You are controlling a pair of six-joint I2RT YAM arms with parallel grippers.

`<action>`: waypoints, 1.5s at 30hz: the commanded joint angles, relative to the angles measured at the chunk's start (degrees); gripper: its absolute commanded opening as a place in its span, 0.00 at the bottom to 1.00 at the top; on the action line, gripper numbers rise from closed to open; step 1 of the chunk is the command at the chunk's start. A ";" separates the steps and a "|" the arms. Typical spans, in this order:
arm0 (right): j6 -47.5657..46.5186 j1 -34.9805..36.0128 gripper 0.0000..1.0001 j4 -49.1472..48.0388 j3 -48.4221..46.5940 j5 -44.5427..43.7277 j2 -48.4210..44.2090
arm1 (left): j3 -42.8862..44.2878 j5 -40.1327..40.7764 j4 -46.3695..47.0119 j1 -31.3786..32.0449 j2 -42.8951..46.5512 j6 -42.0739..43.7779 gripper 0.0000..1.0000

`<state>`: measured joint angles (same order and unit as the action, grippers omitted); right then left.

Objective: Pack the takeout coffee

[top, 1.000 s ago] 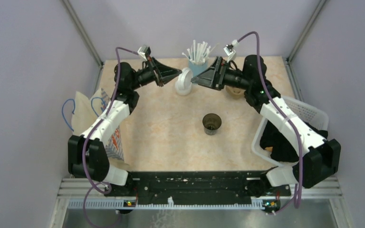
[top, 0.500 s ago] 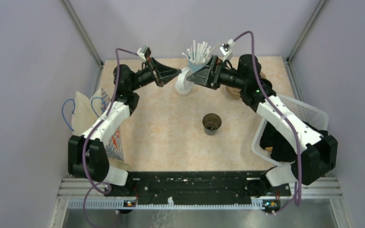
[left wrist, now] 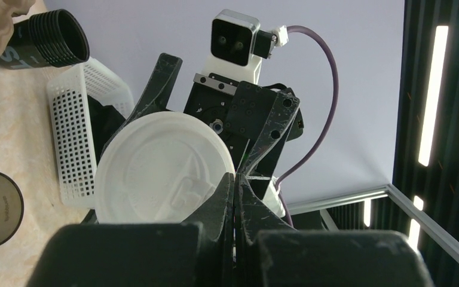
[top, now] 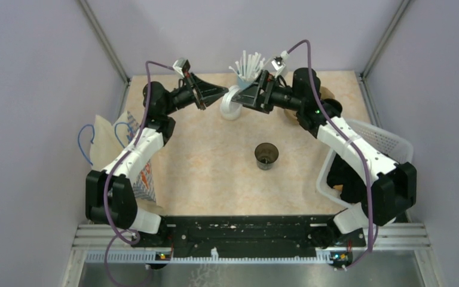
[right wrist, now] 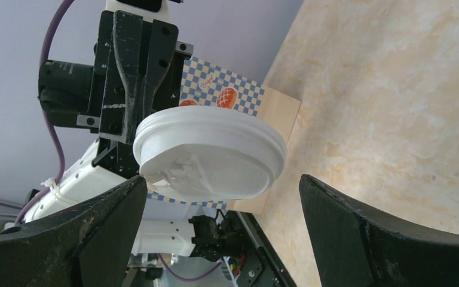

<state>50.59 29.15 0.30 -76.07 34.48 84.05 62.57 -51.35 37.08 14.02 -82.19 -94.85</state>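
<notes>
The takeout coffee is in two parts. The dark cup stands open and upright near the middle of the table, a little toward 4 o'clock. Its white lid is up at 11 o'clock from it, held on edge. The left gripper has its fingers pressed together on the lid's rim; the left wrist view shows them pinching the edge, with the lower part of the lid hidden behind the gripper body. The lid's bottom edge is well clear of the table. The right gripper faces it from the 3 o'clock side with its jaws spread wide, one on each side of the lid. In the right wrist view one finger stands clear of the rim; the other is too close to tell if it touches. Just behind, at 12 o'clock, the light-blue cup of straws is partly covered by the right gripper. A white basket sits at the 3 o'clock edge, its dark contents unclear and half hidden under the right arm. A checkered bag lies at 9 o'clock, largely covered by the left arm. In the left wrist view the dark cup is cut off at the frame's edge, and a black ribbed cylinder lies at the far corner, its lettering unreadable.
</notes>
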 commanded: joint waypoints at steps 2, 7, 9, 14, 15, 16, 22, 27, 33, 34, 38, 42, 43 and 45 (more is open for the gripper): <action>-0.37 1.34 0.98 -2.14 -3.84 -1.28 0.43 | 0.27 -0.16 3.98 0.30 1.04 -1.73 0.00; 0.26 1.72 0.95 -3.69 -3.38 -1.45 0.50 | 0.62 -0.38 4.38 0.30 0.41 -1.91 0.00; 0.16 1.90 0.97 -3.54 -3.51 -1.75 0.58 | 0.71 -0.46 4.46 0.30 0.30 -1.98 0.00; -0.52 2.25 0.99 -2.96 -2.37 -3.13 -0.79 | 0.55 0.08 4.20 0.30 0.27 -1.92 0.00; -0.80 2.34 0.99 -2.32 -2.45 -3.63 -0.81 | 0.48 0.24 4.21 0.30 0.35 -1.88 0.00; -1.08 2.54 0.99 -1.83 -2.73 -3.93 -0.82 | 0.46 0.41 4.15 0.30 0.37 -1.88 0.00; -2.39 3.20 0.99 -0.60 -3.88 -5.26 -0.52 | 0.95 0.85 3.82 0.30 0.05 -1.86 0.00; -2.26 3.52 0.99 -3.53 -2.52 -5.12 -1.81 | 1.04 0.90 3.73 0.30 -0.15 -1.91 0.00; -2.24 3.48 0.99 -4.79 -1.24 -5.23 -2.87 | 1.07 1.29 3.58 0.26 0.01 -1.85 0.00; -2.17 3.51 0.99 -4.78 -1.26 -5.21 -2.83 | 1.06 1.47 3.51 0.30 0.08 -1.85 0.00; -2.52 3.46 0.99 -3.86 -1.30 -5.62 -3.03 | 1.19 2.33 2.90 0.30 0.23 -2.00 0.00; -3.87 3.49 0.99 -1.10 -1.26 -8.19 -3.92 | 1.57 3.56 0.73 0.30 0.74 -1.28 0.00; -4.43 3.48 0.99 0.26 -1.30 -9.62 -4.34 | 1.66 3.72 0.08 0.28 0.82 -0.96 0.00; -5.29 3.48 0.99 2.95 -0.74 -11.87 -5.59 | 1.64 4.17 -1.01 0.30 1.02 -0.65 0.00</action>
<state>48.12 31.90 0.51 -76.93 27.27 82.89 62.57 -48.73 37.19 14.04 -82.26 -95.81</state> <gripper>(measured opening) 0.985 0.005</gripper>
